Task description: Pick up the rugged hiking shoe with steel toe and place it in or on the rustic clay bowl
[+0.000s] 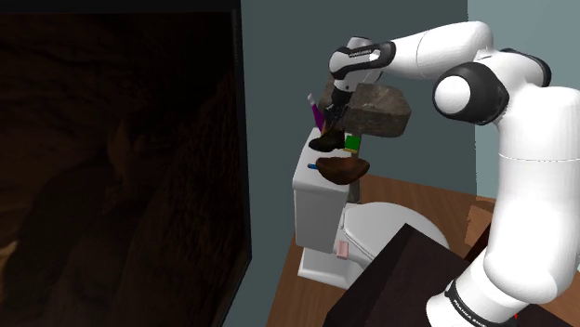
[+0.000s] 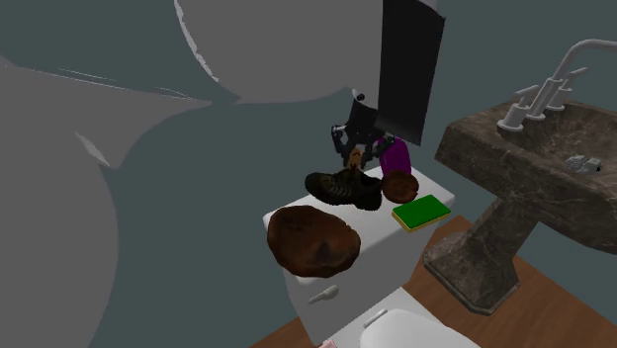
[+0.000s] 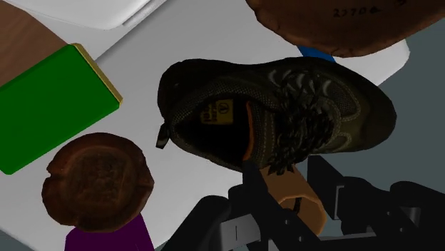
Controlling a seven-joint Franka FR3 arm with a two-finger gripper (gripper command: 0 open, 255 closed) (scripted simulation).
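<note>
A dark olive hiking shoe [image 3: 285,107] with black laces and an orange-edged collar sits below my gripper [image 3: 285,175], not held; the black fingers stand apart around an orange-brown tube-like thing beside it. In the second exterior view the shoe [image 2: 344,187] sits low over the white toilet tank lid [image 2: 381,235], under the gripper [image 2: 356,156]; I cannot tell whether its sole touches the lid. The brown clay bowl [image 2: 312,239] stands on the lid's near end, just beyond the shoe's toe [image 3: 342,25]. In the shoulder view the shoe [image 1: 325,142] is just behind the bowl [image 1: 342,168].
On the lid also lie a green block [image 2: 422,212], a small round brown piece [image 2: 399,184] and a purple object [image 2: 396,156]. A blue pen [image 3: 314,52] pokes out by the bowl. A stone pedestal sink [image 2: 534,148] stands close by. The toilet bowl [image 1: 390,228] is below.
</note>
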